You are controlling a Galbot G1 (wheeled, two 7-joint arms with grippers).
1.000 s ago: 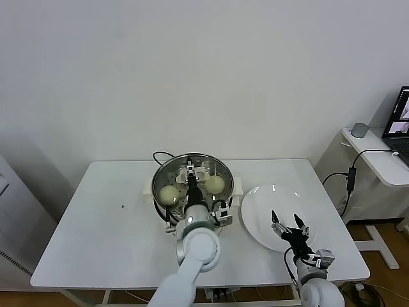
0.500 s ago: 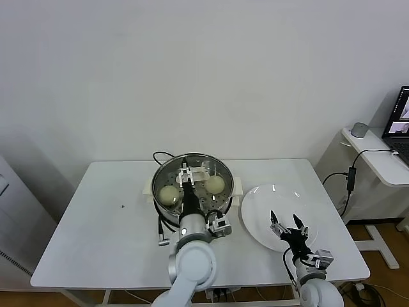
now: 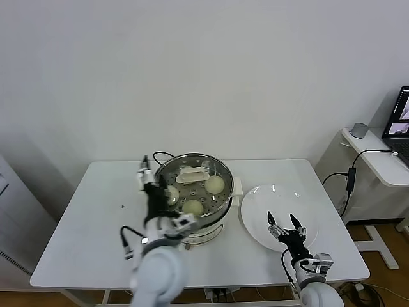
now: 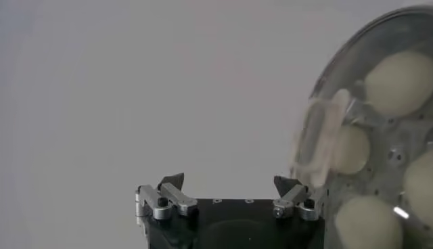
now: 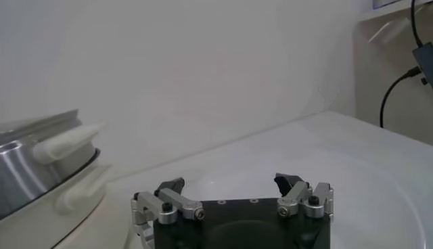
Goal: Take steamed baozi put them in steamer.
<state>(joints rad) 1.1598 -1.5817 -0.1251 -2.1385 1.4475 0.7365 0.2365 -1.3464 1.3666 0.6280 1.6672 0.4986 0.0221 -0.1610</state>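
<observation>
- The steamed baozi are sitting inside the steamer on its perforated tray; the head view is showing three clearly, one of them near the front rim and one partly hidden behind the left arm, while the left wrist view is showing four pale domes through the pot's rim.
- The steamer is standing on the white counter, with the round white plate just beside it, carrying no buns.
- The left gripper is hovering beside the steamer's left rim, jaws spread wide and gripping nothing; the left wrist view is showing both fingertips apart against the bare wall.
- The right gripper is waiting over the near edge of the plate, jaws likewise spread and carrying nothing.
- Judging by the bare plate, the loading is looking finished or nearly so.
- These buns are looking smooth, soft and light, so a hard squeeze would probably dent or tear the skin.
- If one needs moving, the best hold is likely across the widest part of the dome, low on the sides, with gentle closing.
- The rounded, smooth surface may be letting a bun roll or slip out of a shallow pinch, so the jaws should be reaching well down around it.
</observation>
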